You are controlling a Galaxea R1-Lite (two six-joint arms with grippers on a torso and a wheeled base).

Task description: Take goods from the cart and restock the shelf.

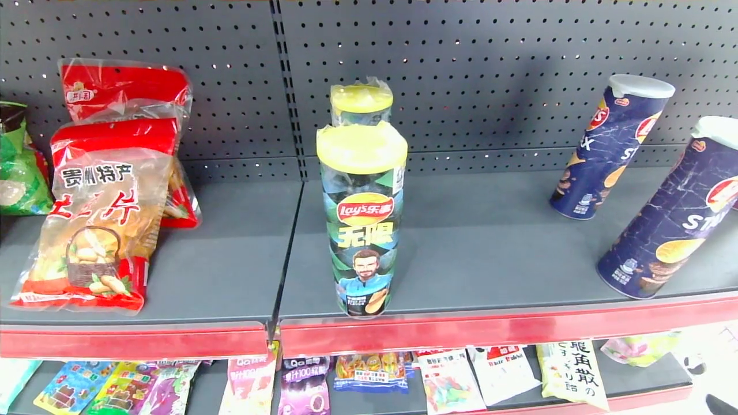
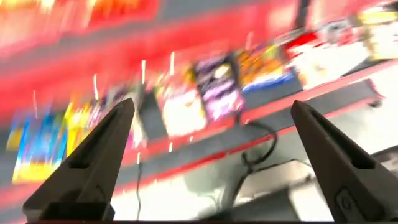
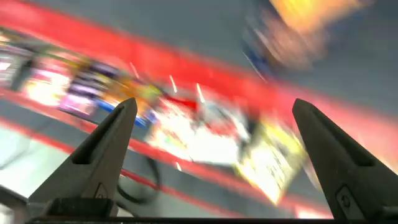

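On the grey shelf (image 1: pixel 490 248) a tall chip can with a yellow lid (image 1: pixel 362 219) stands upright at the front edge, with a second yellow-lidded can (image 1: pixel 361 102) right behind it. Two dark blue chip cans (image 1: pixel 610 147) (image 1: pixel 674 216) stand on the right side of the shelf. Red bags of potato slices (image 1: pixel 98 225) lie on the left. My left gripper (image 2: pixel 211 162) is open with nothing between its fingers, facing the lower shelf of snack packets (image 2: pixel 211 93). My right gripper (image 3: pixel 214 162) is open and empty too, facing the red shelf edge (image 3: pixel 186 62).
A green bag (image 1: pixel 20 173) sits at the far left of the shelf. Below the red front rail (image 1: pixel 461 328) a lower shelf holds several small candy and snack packets (image 1: pixel 369 372). Pegboard (image 1: pixel 490 57) backs the shelf. Bare shelf lies between the yellow-lidded cans and the blue ones.
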